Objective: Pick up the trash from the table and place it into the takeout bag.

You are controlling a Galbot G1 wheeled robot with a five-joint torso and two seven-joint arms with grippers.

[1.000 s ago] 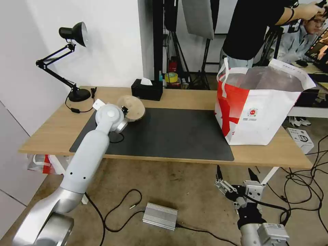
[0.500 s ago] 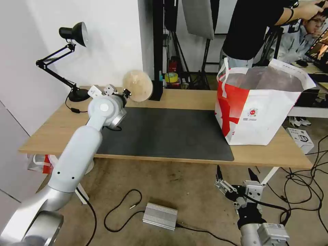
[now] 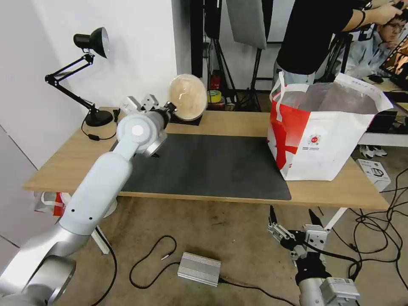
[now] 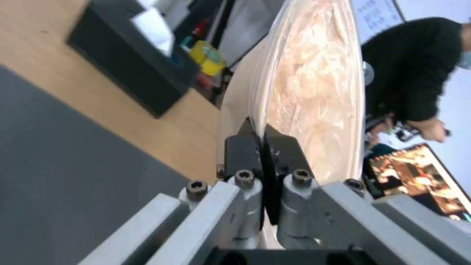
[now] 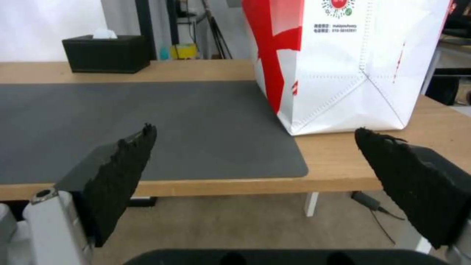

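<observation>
We see the left gripper (image 3: 169, 107) clamped on the rim of the bowl (image 3: 187, 97), holding it on edge in the air above the table's (image 3: 238, 123) far edge, in front of the tissue box (image 4: 128, 68). The bag (image 3: 323, 131) stands at the table's right end. The right gripper (image 3: 293, 219) is held in front of the table's near edge, above the height of the top, jaws spread wide.

L arm (image 3: 100, 187): glossy white shell w/ silver joints, round white cap at wrist, small black dots. L gripper (image 4: 262, 138): black fingers, silver brackets w/ hex screws. R gripper (image 3: 293, 219): silver body, black cable, rough black pads (image 5: 123, 165).
</observation>
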